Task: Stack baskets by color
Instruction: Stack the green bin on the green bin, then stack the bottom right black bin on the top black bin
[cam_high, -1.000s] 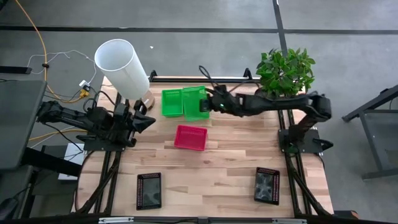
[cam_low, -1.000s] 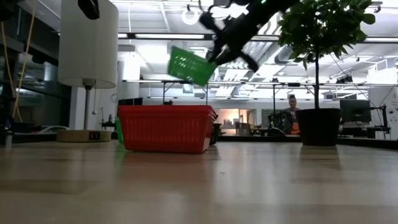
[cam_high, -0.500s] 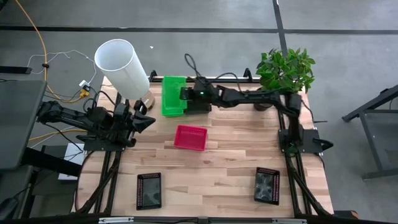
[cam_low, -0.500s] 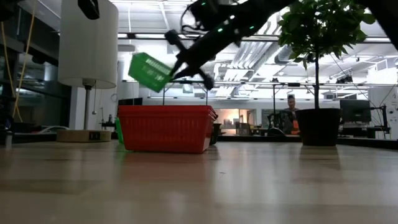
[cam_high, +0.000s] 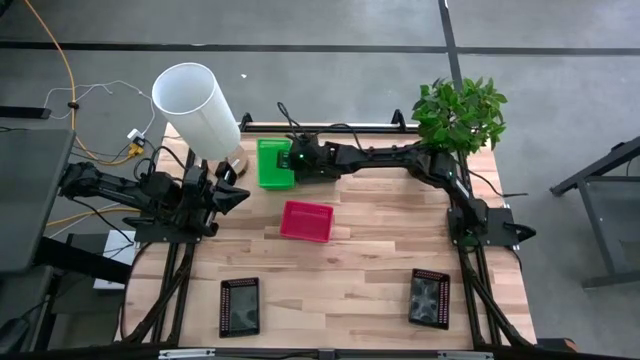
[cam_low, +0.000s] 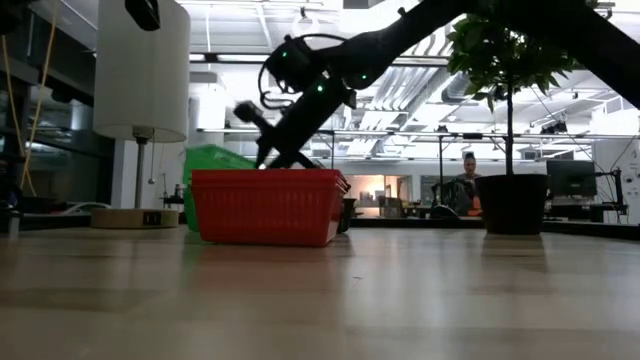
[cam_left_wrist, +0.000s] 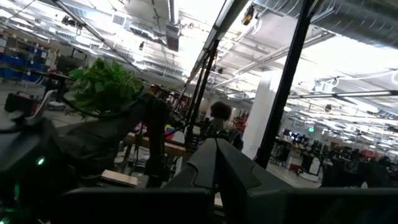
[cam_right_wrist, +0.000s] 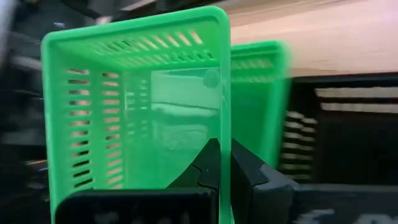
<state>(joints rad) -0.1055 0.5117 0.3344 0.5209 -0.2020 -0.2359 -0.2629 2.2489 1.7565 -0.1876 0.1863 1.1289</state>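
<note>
High view, left to right: we see left gripper (cam_high: 240, 195) at 9 o'clock, fingers together, holding nothing. Right gripper (cam_high: 290, 160) at 12 o'clock, clamped on green basket (cam_high: 272, 163) wall, low over a second green one (cam_right_wrist: 258, 93). Pink basket (cam_high: 307, 220) centre, black baskets (cam_high: 239, 305) at 6 o'clock. We'd square the edges, lower level, then release. Wooden table (cam_high: 350, 270); white cylinder (cam_high: 195, 95), plant (cam_high: 458, 113); lab behind, person (cam_low: 468, 180) far off

the right gripper (cam_high: 293, 160) reaches across the table's (cam_high: 370, 290) far edge, over a basket (cam_high: 272, 163) beside the cylinder (cam_high: 197, 109). another basket (cam_high: 307, 220) sits mid-table in front of it. two more baskets (cam_high: 239, 305) (cam_high: 429, 298) lie near the front edge, well apart. the plant (cam_high: 458, 115) stands at the far right corner.
</note>
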